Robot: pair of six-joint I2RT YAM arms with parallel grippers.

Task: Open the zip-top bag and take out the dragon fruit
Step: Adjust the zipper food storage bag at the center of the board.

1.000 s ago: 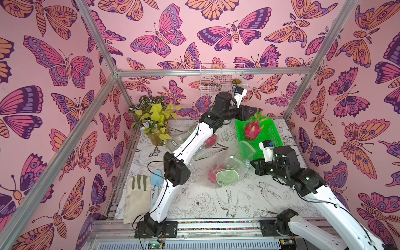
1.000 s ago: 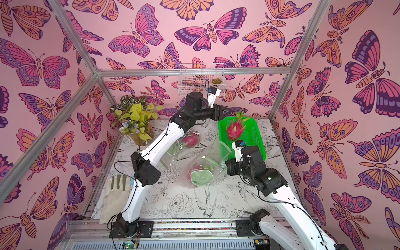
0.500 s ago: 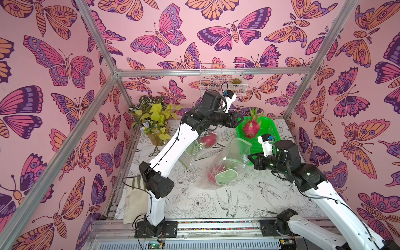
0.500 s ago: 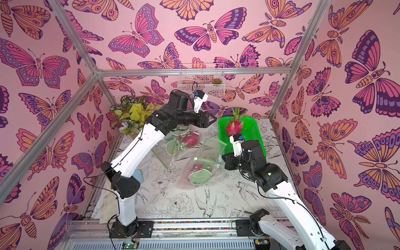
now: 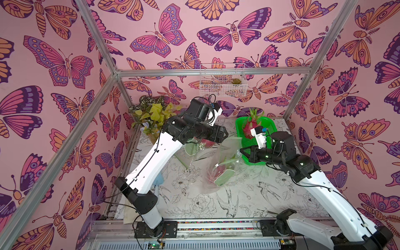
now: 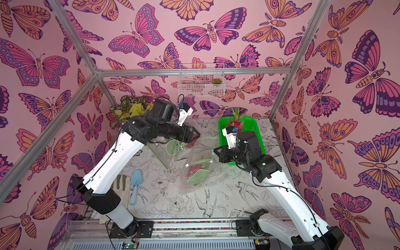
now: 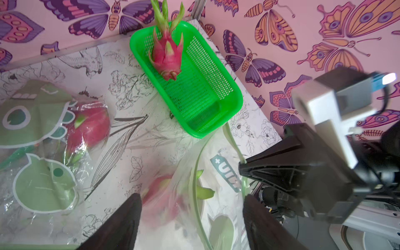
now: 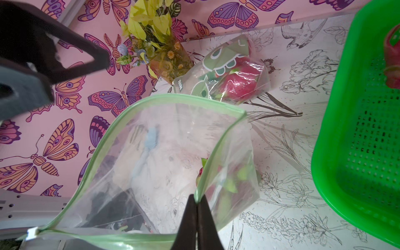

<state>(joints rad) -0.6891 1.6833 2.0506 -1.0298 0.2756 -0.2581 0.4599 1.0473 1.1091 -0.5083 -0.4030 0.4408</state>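
The clear zip-top bag stands with its green-rimmed mouth pulled open. My right gripper is shut on that rim. A magenta dragon fruit lies inside the bag. My left gripper hovers open just above the bag's mouth, with nothing between its fingers. Another dragon fruit lies in the green basket.
A second printed bag holding a redder fruit lies by the potted plant at the back left. A blue trowel and a glove lie near the left arm's base. A wire basket hangs on the back wall.
My left arm has drawn back from the green basket to above the open bag, and its jaws have widened. The fruit stays in the basket. The right gripper keeps its hold on the rim.
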